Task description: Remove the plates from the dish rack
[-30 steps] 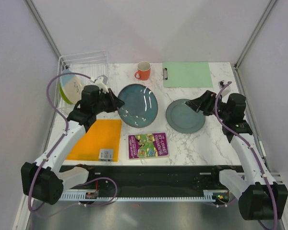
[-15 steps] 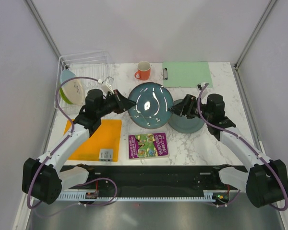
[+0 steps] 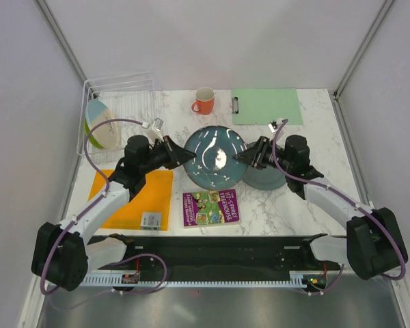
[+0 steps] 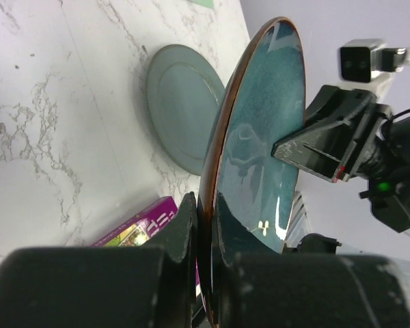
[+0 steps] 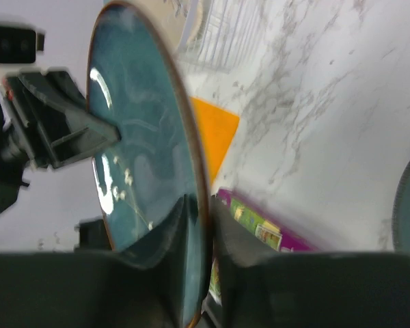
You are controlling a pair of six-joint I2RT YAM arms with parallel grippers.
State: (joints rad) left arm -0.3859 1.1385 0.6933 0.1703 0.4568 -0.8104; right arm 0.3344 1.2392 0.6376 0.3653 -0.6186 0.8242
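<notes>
Teal plate (image 3: 215, 156) hangs above the worktop (image 3: 287, 205), left jaws clenched on one rim, right jaws clamped on the opposite rim, grey plate (image 3: 268, 178) beneath the right jaws.

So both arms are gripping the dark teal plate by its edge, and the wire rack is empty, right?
Not empty: the top view shows plates standing in the dish rack. Both the left gripper and right gripper do grip the teal plate by its edge.

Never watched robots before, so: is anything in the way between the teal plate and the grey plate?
Nothing loose that I can see: only the right gripper, gripping the teal plate by its rim, hangs over the bare grey plate.
</notes>
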